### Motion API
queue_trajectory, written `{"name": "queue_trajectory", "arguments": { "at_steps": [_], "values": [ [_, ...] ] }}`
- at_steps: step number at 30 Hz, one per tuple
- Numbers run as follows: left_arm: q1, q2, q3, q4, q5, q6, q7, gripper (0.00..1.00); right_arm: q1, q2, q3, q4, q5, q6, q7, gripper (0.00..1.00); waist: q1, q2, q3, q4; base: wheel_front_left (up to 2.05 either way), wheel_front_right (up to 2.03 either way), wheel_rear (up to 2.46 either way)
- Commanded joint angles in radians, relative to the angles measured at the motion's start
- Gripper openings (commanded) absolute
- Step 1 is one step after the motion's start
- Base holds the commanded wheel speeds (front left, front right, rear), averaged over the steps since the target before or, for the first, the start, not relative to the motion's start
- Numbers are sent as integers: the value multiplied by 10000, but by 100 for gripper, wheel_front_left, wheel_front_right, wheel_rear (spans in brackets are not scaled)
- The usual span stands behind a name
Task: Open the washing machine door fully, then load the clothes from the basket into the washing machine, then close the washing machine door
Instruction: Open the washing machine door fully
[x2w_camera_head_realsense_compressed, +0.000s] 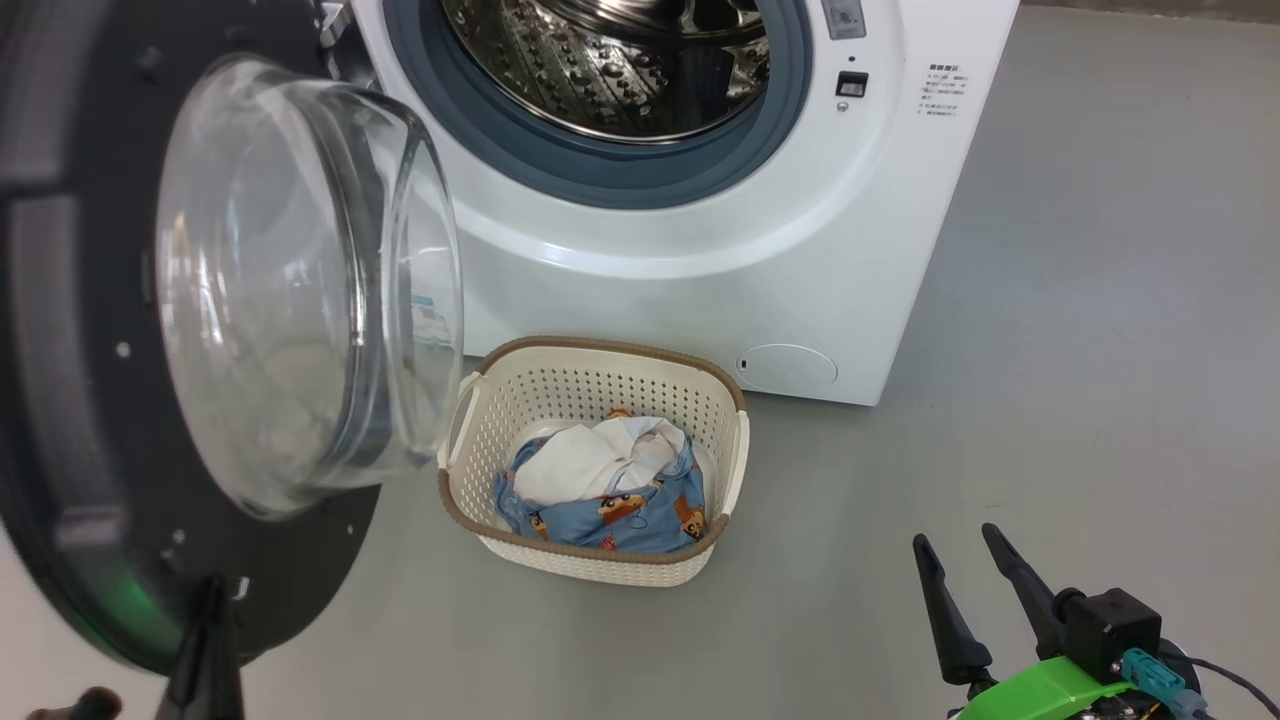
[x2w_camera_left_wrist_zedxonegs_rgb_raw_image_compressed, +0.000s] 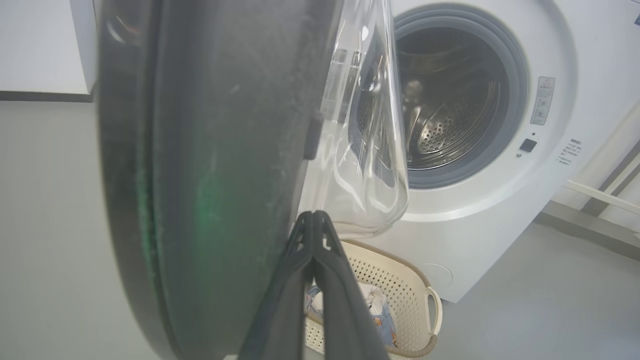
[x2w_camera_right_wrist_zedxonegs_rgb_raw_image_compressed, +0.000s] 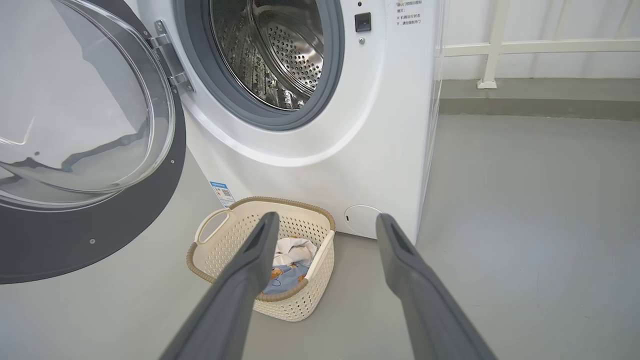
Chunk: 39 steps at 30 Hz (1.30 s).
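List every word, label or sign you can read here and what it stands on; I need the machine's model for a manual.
Nothing reads clearly enough to quote.
Printed lines on the big white front-loading washing machine, right of the drum opening: too small.
Grey sticker above them, seemingly with a warning triangle: wording blurred.
Blue-topped label low on the front, behind the cream perforated plastic basket: too small.
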Motion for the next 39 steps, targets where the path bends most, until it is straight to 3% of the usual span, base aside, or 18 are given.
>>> {"name": "queue_trajectory", "arguments": {
  "at_steps": [1,21,29,39],
  "values": [
    [-298,157,690,128,-48,132,-17,0,-144,-24,241,-229,65,27,-120,100,0,0,47,-9,0,0,0],
    [-1996,143,3685,1774,-366,229,-17,0,-371,-24,341,-174,236,27,-120,100,0,0,386,-282,0,0,0],
    [-3231,821,4884,2958,-396,173,-17,0,-437,-24,343,-204,214,27,-120,100,0,0,580,-403,0,0,0],
    [-4412,1696,5602,4222,-168,142,-17,0,-510,-24,359,-196,217,27,-120,100,0,0,798,-587,0,0,0]
  ]
}}
